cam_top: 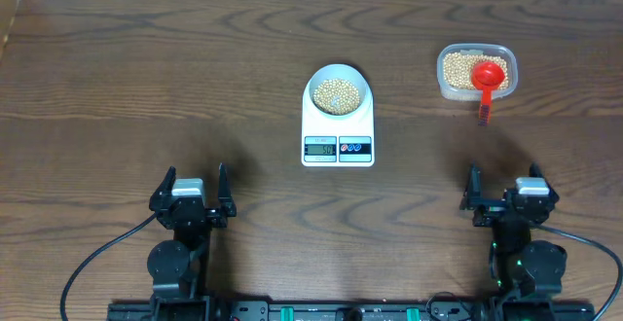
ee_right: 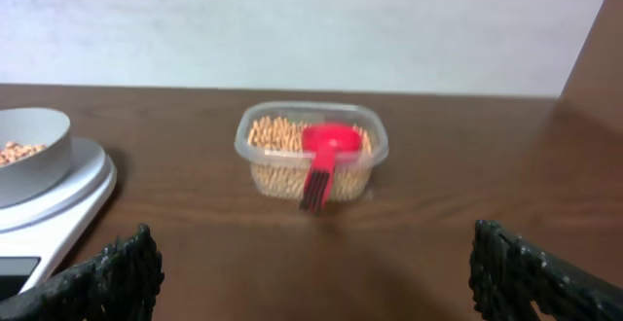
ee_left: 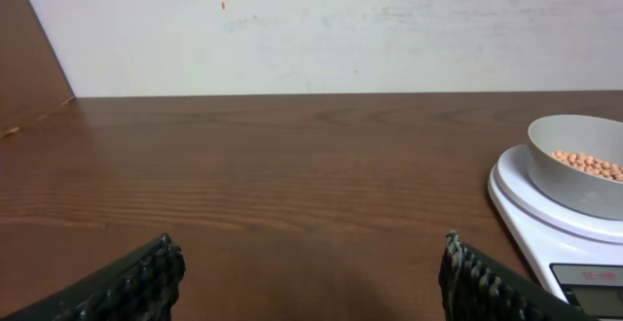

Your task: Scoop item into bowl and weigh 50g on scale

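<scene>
The white bowl (cam_top: 338, 92) sits on the white scale (cam_top: 338, 148) at the table's middle, with tan beans (cam_top: 337, 95) inside it. More beans fill a clear plastic tub (cam_top: 475, 71) at the back right, where a red scoop (cam_top: 488, 78) rests with its handle over the near rim. My left gripper (cam_top: 194, 195) hangs open near the front left, nothing between its fingers. My right gripper (cam_top: 506, 193) is open at the front right, in line with the tub (ee_right: 311, 159) and well short of it. The left wrist view shows the bowl (ee_left: 578, 165) on the scale (ee_left: 555, 219) at far right.
A raised wooden panel (ee_left: 29, 68) borders the table's left side, and a pale wall (ee_left: 331, 29) stands behind the far edge. Another panel edge (ee_right: 596, 58) shows at the right. Dark wood tabletop (cam_top: 195, 88) surrounds the scale and tub.
</scene>
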Tool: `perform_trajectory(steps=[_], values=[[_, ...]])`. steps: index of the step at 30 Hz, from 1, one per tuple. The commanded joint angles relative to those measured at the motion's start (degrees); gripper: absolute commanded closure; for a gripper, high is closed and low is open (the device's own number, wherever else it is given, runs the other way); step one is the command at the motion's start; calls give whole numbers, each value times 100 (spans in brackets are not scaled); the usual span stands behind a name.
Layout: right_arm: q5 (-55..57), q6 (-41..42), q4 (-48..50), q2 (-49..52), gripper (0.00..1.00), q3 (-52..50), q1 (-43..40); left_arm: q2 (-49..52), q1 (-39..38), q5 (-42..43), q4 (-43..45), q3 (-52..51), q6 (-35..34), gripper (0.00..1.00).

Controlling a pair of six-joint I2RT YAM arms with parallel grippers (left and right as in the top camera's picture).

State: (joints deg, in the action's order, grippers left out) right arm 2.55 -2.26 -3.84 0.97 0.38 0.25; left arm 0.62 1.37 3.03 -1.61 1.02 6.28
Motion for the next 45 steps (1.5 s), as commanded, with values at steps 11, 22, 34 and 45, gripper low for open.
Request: perform_trajectory(steps=[11, 22, 34, 45], values=[[28, -273, -28, -66, 1, -7, -107, -33, 22, -31, -240, -79, 79, 14], [31, -361, -26, -66, 1, -7, -107, -33, 22, -31, -240, -79, 79, 14], [31, -361, -26, -66, 1, -7, -107, -33, 22, -31, -240, -79, 79, 14], [31, -361, -26, -66, 1, -7, -107, -33, 22, -31, -240, -79, 79, 14]])
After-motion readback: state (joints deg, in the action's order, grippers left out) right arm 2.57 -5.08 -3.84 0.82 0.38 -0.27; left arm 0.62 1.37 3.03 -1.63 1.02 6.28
